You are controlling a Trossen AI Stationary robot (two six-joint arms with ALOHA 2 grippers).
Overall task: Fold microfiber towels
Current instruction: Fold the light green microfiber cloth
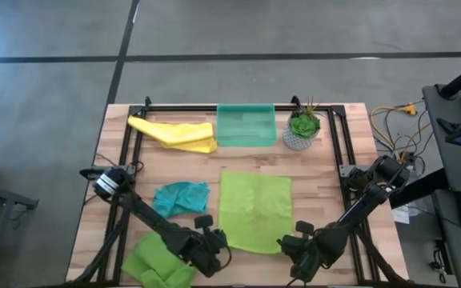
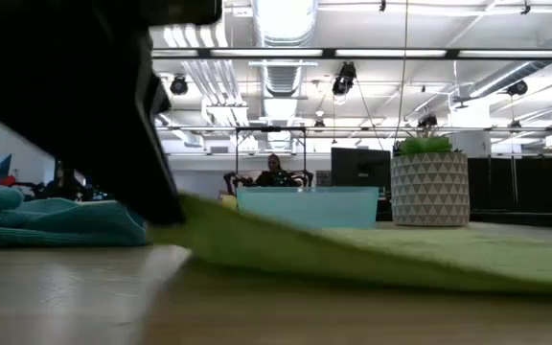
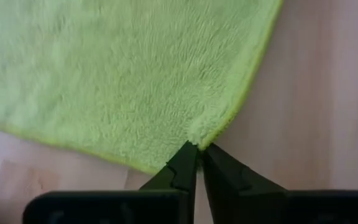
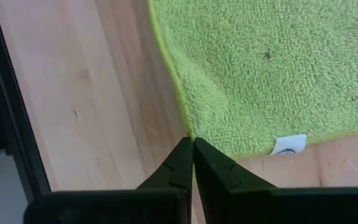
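Spread lime green towel [image 1: 254, 210]: lies flat in the lower centre of the high view, on the wooden table [image 1: 318, 172], its two near corners at the two grippers.
Left gripper [image 1: 214, 246]: at the towel's lower-left corner; in its wrist view the fingers are closed on the corner hem [image 3: 194, 138], so the cloth is pinched.
Right gripper [image 1: 293, 250]: at the lower-right corner, fingers closed; in its wrist view the tips meet at the hem [image 4: 188, 134], but whether cloth is caught between them I cannot tell.
Step in hand: judged as gripping both near corners to fold the towel away toward the frame's top.
Doing it well: lift both corners together and level, just clear of the table; carry them straight over to the far edge so the hems line up; confirm the right grip before lifting.
Risk: one corner slipping would skew the fold.
Other towels: teal-blue towel [image 1: 180, 198] bunched centre-left; second lime green towel [image 1: 157, 262] lower left; yellow towel [image 1: 176, 132] upper left.
Beyond: translucent green tray [image 1: 246, 126] top centre, potted plant [image 1: 302, 128] beside it.
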